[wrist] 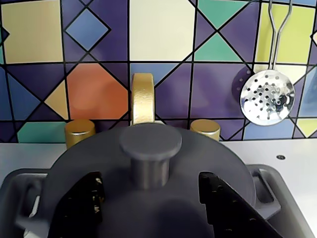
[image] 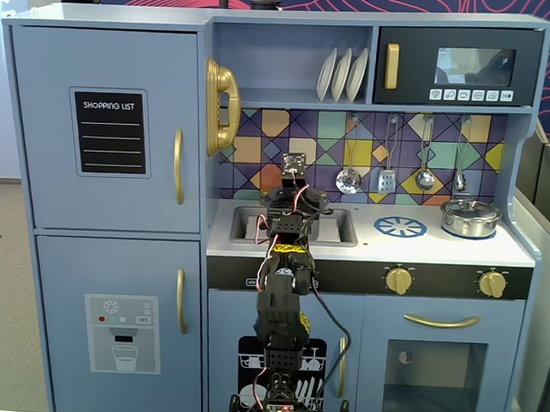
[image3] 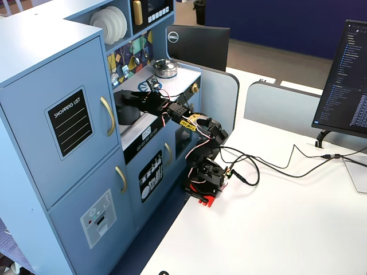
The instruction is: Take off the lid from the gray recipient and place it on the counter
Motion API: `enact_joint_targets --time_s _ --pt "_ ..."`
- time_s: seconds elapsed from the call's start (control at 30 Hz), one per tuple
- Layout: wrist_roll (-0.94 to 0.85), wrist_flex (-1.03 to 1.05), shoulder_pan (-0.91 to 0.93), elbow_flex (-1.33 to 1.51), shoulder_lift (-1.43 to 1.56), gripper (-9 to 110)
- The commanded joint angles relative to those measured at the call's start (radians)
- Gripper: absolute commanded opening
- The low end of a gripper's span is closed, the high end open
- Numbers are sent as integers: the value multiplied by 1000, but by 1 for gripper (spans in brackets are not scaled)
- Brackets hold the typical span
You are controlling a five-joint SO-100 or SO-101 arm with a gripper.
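Note:
The wrist view is filled by the round matte dark gray lid [wrist: 213, 158], which lies on the gray recipient [wrist: 24, 194]. Only the recipient's two side handles show, left and right of the lid. The pot sits in the recessed sink of the white counter [wrist: 292, 148]. My gripper [wrist: 151, 181] is open just above the lid. One black finger [wrist: 84, 198] stands left of the central knob [wrist: 150, 141] and the other to its right, with a gap on each side. In a fixed view the arm [image: 288, 220] hides pot and lid.
A gold faucet [wrist: 142, 99] and two gold taps stand right behind the pot against the tiled wall. A steel skimmer [wrist: 267, 96] hangs at the right. A shiny steel pot [image: 470, 217] stands on the counter's right end, beside the printed blue burner [image: 400, 227].

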Motion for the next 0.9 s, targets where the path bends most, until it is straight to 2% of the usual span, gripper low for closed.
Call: enact_joint_targets --time_s 0.0,0.47,0.6,0.87 --pt "-9 -38 -2 -92 -37 14" --pt "29 -46 -17 -227 -199 9" --pt "14 -43 -26 -227 -209 0" --pt "28 -66 -29 -219 -189 0"
